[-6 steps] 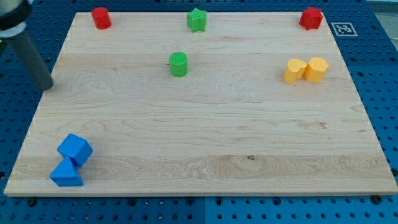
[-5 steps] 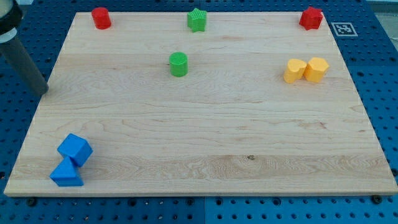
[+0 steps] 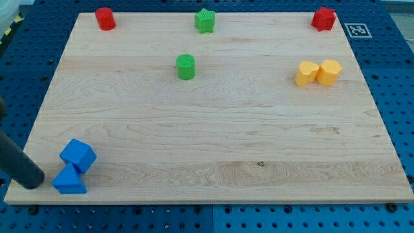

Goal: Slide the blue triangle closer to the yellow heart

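Observation:
The blue triangle [image 3: 68,182] lies at the board's bottom left corner, touching a blue cube [image 3: 78,155] just above it. The yellow heart [image 3: 306,74] sits far off at the view's right, touching a yellow hexagon block [image 3: 329,72]. My tip [image 3: 37,182] rests on the board just left of the blue triangle, a small gap away; the dark rod slants up to the view's left edge.
A green cylinder [image 3: 185,66] stands upper middle. A green star [image 3: 205,21] sits at the top edge, a red cylinder [image 3: 105,19] at top left, a red block [image 3: 323,19] at top right. The wooden board [image 3: 226,142] lies on a blue pegboard.
My rod has moved down the view's left side, from beside the board's upper left edge to just left of the blue triangle. No block has moved.

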